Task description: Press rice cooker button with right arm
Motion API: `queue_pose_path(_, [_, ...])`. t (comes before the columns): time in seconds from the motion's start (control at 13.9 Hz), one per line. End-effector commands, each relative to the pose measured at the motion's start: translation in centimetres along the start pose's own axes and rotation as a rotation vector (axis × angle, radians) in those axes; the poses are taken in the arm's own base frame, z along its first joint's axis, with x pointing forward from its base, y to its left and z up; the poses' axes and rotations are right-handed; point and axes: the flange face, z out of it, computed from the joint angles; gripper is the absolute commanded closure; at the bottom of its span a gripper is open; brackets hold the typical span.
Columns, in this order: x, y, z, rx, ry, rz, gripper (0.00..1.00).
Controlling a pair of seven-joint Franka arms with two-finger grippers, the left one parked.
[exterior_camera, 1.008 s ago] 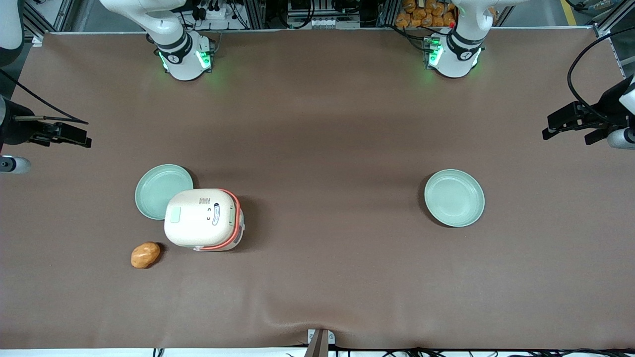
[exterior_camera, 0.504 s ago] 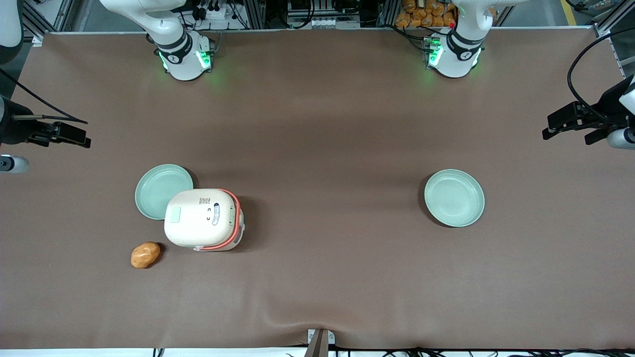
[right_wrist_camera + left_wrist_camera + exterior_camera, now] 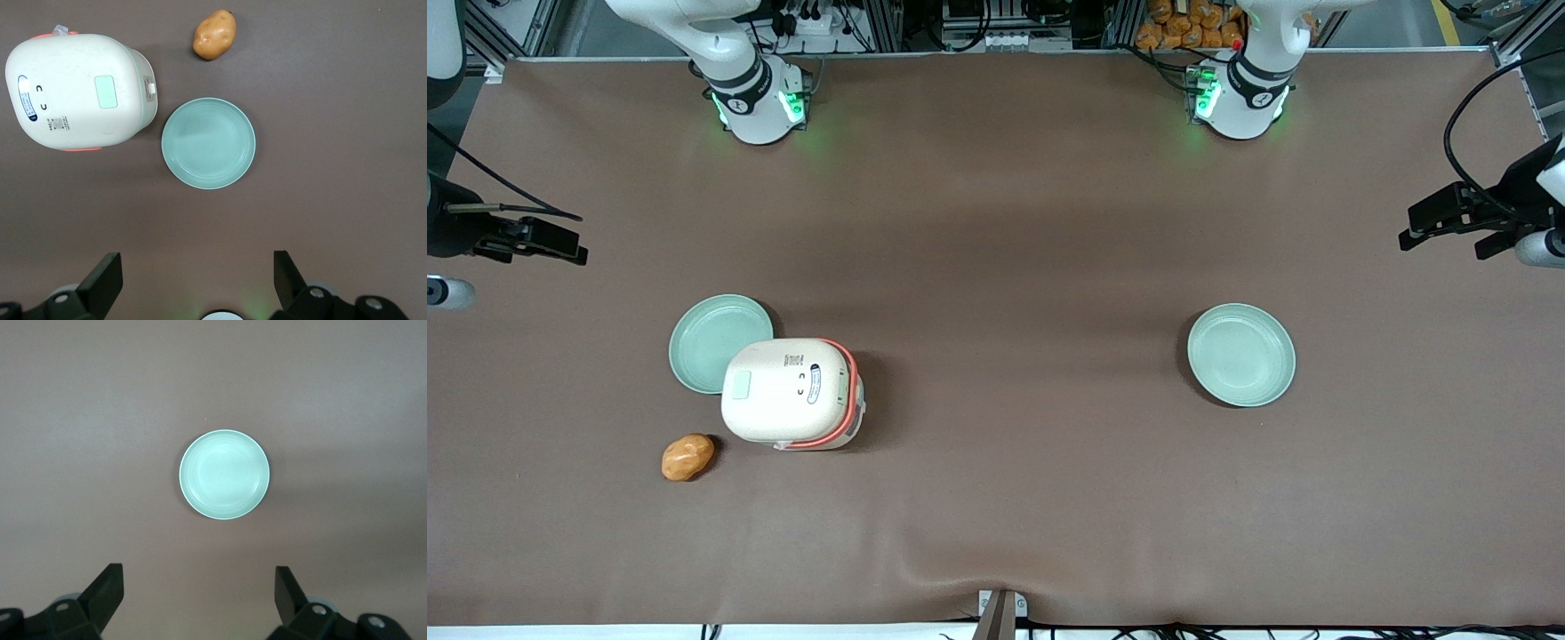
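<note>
Hovering high and open-fingered, the hand (image 3: 193, 283) is seen apart from the rice cooker (image 3: 77, 90), whose side latch is hidden frontally.

Robotics lab. Brown cloth-covered table (image 3: 996, 222), two white arm bases (image 3: 758, 107) with green lights at 12 o'clock edge, aluminium framing (image 3: 889, 22), cables and power strips above; staged props: rice cooker (image 3: 790, 393), plates, potato (image 3: 687, 457).

Rice cooker (image 3: 791, 393) beside plate (image 3: 713, 342) and potato (image 3: 687, 457); gripper (image 3: 197, 280) apart.
</note>
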Motion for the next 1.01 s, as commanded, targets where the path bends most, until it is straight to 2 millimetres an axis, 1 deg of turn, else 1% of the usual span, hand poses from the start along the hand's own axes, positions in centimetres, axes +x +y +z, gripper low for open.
queue_pose_path(0.0, [-0.4,-0.2,-0.5,0.007,0.008,0.000,0.00])
queue_pose_path(0.07, [-0.4,-0.3,-0.6,0.004,0.009,-0.001,0.00])
queue_pose_path(0.14, [-0.5,-0.4,-1.3,0.004,0.026,-0.002,0.00])
queue_pose_path(0.29, [-0.4,-0.6,-1.5,0.014,0.030,-0.006,0.00])
queue_pose_path(0.43, [-0.4,-1.8,-1.4,0.015,0.028,-0.027,0.00])
queue_pose_path(0.58, [0.2,-3.5,-0.4,0.013,0.013,-0.051,0.00])
queue_pose_path(0.72, [0.6,-6.1,0.6,0.004,0.001,-0.093,0.00])
queue_pose_path(0.79, [1.4,-6.5,1.6,0.001,-0.005,-0.094,0.00])
queue_pose_path(0.86, [2.0,-6.7,1.9,0.003,0.010,-0.095,0.07])
queue_pose_path(0.94, [2.5,-7.1,2.3,0.027,0.023,-0.095,0.21])
